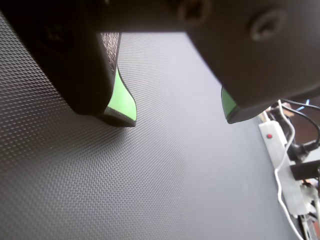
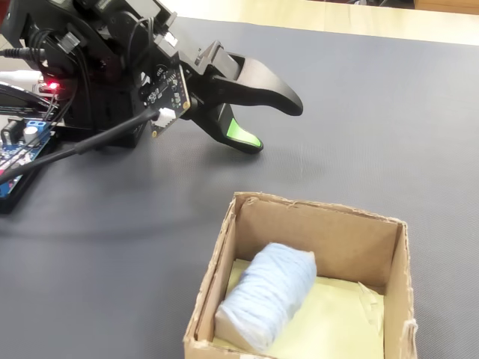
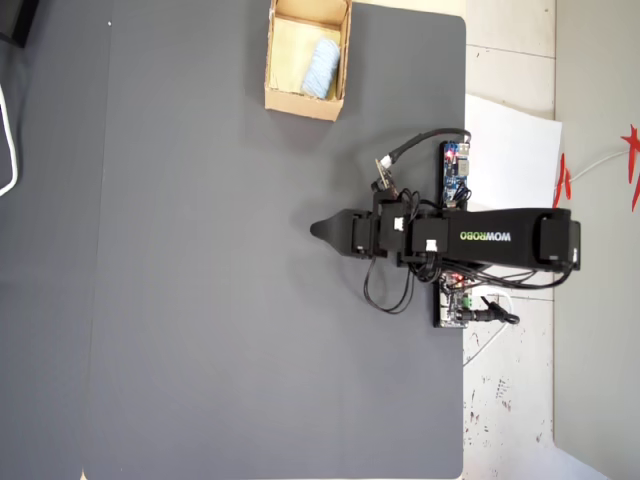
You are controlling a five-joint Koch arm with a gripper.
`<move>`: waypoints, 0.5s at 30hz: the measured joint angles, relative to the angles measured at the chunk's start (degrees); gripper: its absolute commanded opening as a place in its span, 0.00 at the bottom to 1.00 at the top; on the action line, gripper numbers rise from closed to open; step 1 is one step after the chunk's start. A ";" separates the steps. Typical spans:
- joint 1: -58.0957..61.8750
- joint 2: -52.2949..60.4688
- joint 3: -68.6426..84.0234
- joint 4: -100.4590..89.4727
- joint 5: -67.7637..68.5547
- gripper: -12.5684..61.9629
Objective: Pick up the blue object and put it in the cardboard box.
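Observation:
The blue object (image 2: pixel 269 295) is a pale roll of wound yarn lying inside the cardboard box (image 2: pixel 322 213), against its left wall in the fixed view. The overhead view shows the same blue object (image 3: pixel 322 66) in the box (image 3: pixel 305 105) at the mat's top edge. My gripper (image 2: pixel 275 125) is well away from the box, low over the mat near the arm's base. It stands open, with only bare mat between its green-padded fingers (image 1: pixel 125 102). In the wrist view the gripper (image 1: pixel 177 117) holds nothing, and neither box nor roll shows there. From above, the gripper (image 3: pixel 318 230) points left.
A dark textured mat (image 3: pixel 200 300) covers the table. Circuit boards (image 3: pixel 455 170) and cables lie beside the arm's base at the mat's right edge. A white power strip (image 1: pixel 272 142) with cords shows at the right of the wrist view. White paper (image 3: pixel 510 140) lies off the mat.

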 measured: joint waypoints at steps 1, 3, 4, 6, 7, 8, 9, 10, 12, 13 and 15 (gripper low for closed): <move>0.18 0.00 0.00 0.09 0.00 0.62; 0.26 0.00 0.00 0.44 0.00 0.62; 0.26 0.00 0.00 0.53 0.00 0.62; 0.35 0.00 0.00 0.53 0.00 0.62; 0.35 0.00 0.00 0.53 0.00 0.62; 0.35 0.00 0.00 0.53 0.00 0.62; 0.35 0.00 0.00 0.53 0.00 0.62; 0.35 0.00 0.00 0.53 0.00 0.62; 0.35 0.00 0.00 0.53 0.00 0.62; 0.35 0.00 0.00 0.53 0.00 0.62; 0.35 0.00 0.00 0.53 0.00 0.62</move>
